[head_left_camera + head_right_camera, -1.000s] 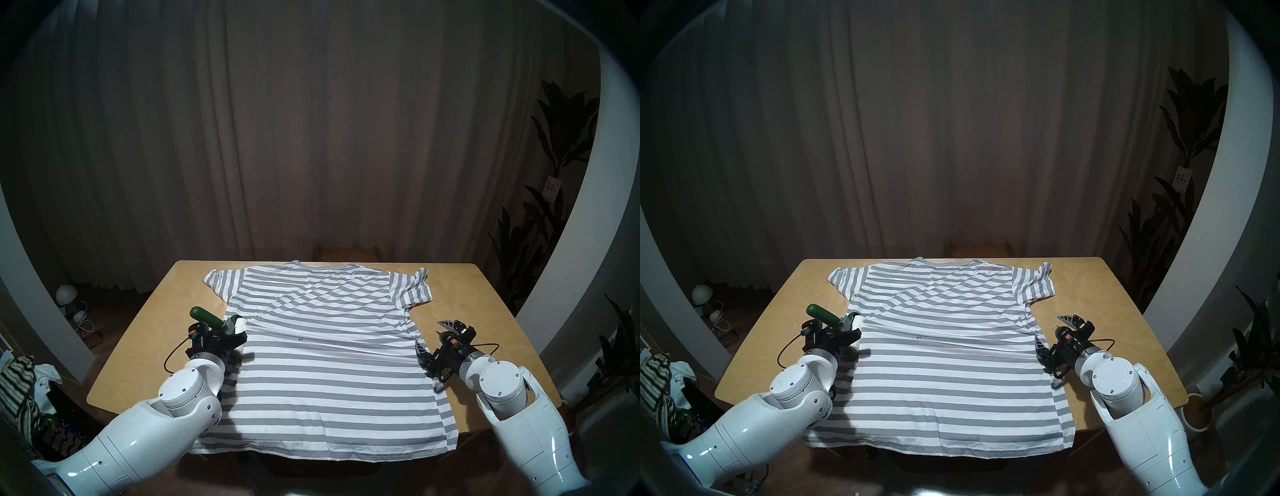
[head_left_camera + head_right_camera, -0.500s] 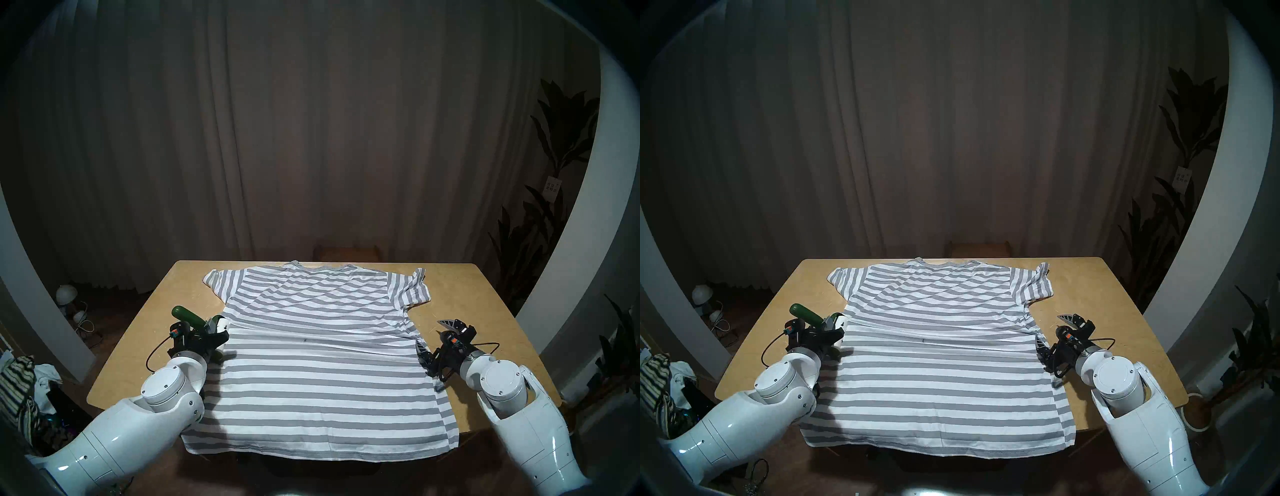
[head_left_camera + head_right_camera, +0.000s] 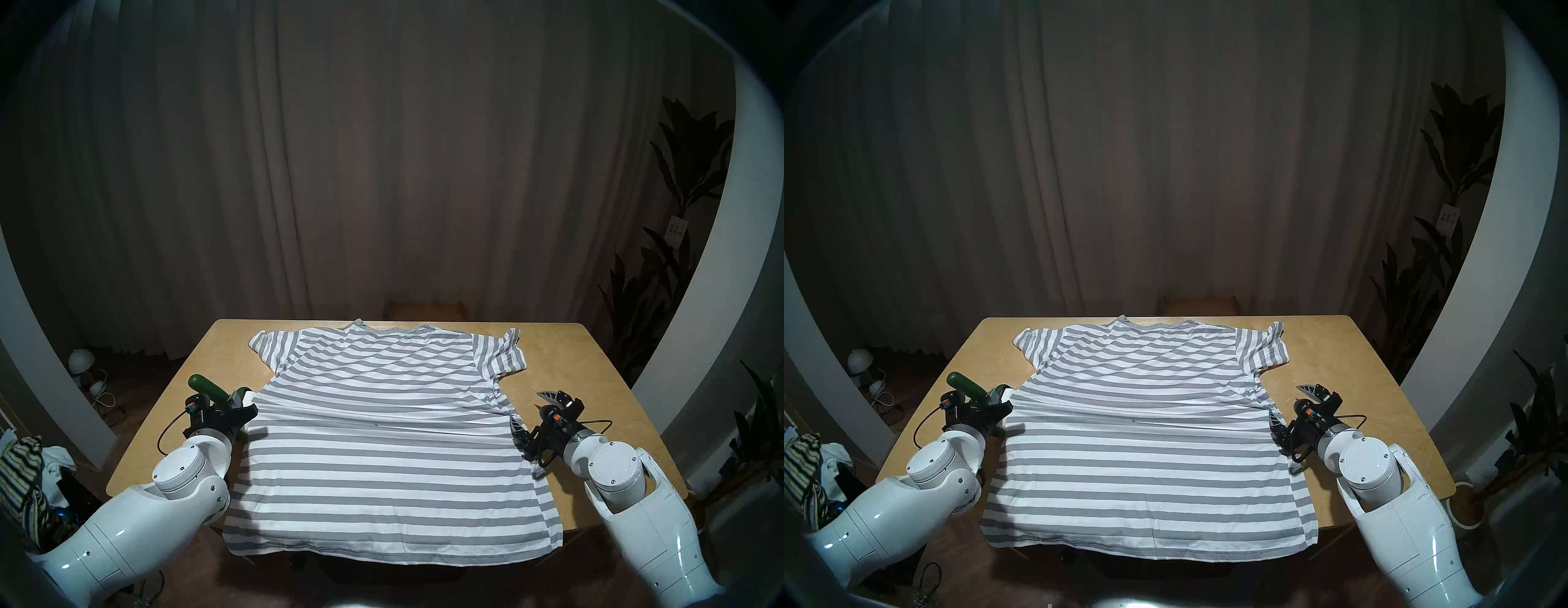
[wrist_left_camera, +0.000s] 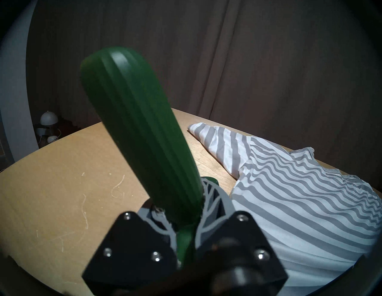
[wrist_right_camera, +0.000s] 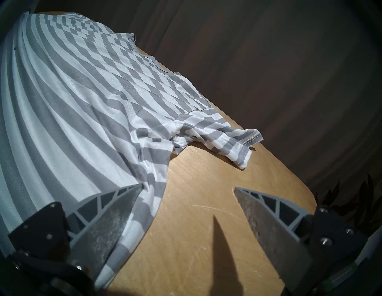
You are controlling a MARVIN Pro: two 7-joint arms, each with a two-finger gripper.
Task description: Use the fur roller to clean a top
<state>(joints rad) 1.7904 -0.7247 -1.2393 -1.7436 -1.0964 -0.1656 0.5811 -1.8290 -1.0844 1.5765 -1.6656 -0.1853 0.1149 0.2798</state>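
Gripping fur roller (image 3: 212,388), left hand (image 3: 237,401) closed

glossy white arms (image 3: 127,535), black grippers

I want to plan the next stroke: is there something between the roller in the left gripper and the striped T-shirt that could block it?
Nothing visible does. The left gripper is shut on the fur roller, at the T-shirt's left edge. Between them no gap shows.
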